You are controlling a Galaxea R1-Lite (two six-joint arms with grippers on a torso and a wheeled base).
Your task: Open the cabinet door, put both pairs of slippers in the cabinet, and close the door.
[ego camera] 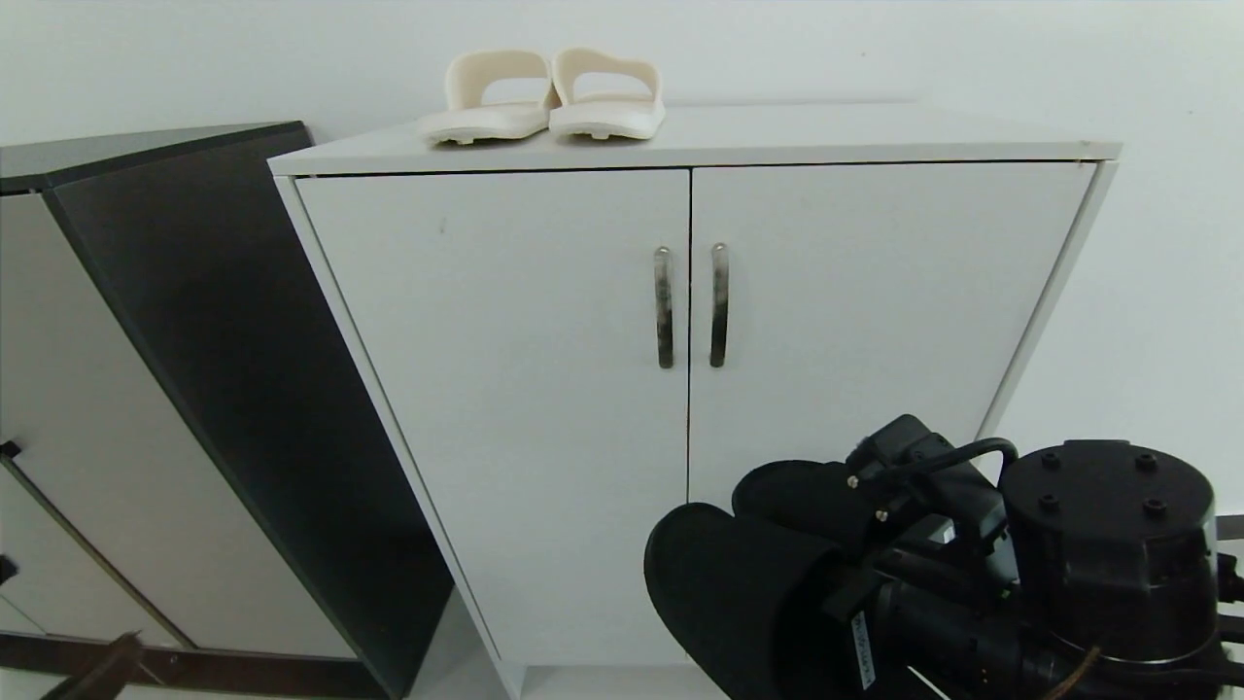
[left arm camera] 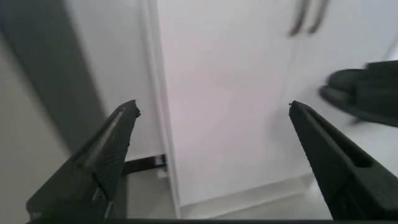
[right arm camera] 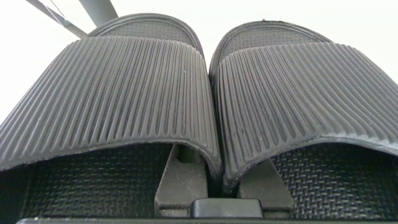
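The white cabinet (ego camera: 544,437) stands against the wall with both doors shut, and its two metal handles (ego camera: 664,306) are upright, side by side at the centre seam. The cream slippers (ego camera: 544,97) sit as a pair on the cabinet's top, toward its left rear, touching each other with their soles flat on the surface. The black slippers (ego camera: 748,574) are held in the air in front of the lower part of the right door, low and to the robot's right, apart from the cabinet. The right gripper (right arm camera: 221,180) grasps them. In the right wrist view its two fingers (right arm camera: 180,183) reach in under the ribbed straps, one inside each slipper. The adjoining inner sides of the pair are pinched between the jaws, so the two slippers lie pressed together side by side. The left gripper (left arm camera: 214,118) hangs low to the left of the white cabinet, its jaws spread wide with nothing between them. A dark cabinet (ego camera: 224,389) stands just beside the white one on the left.
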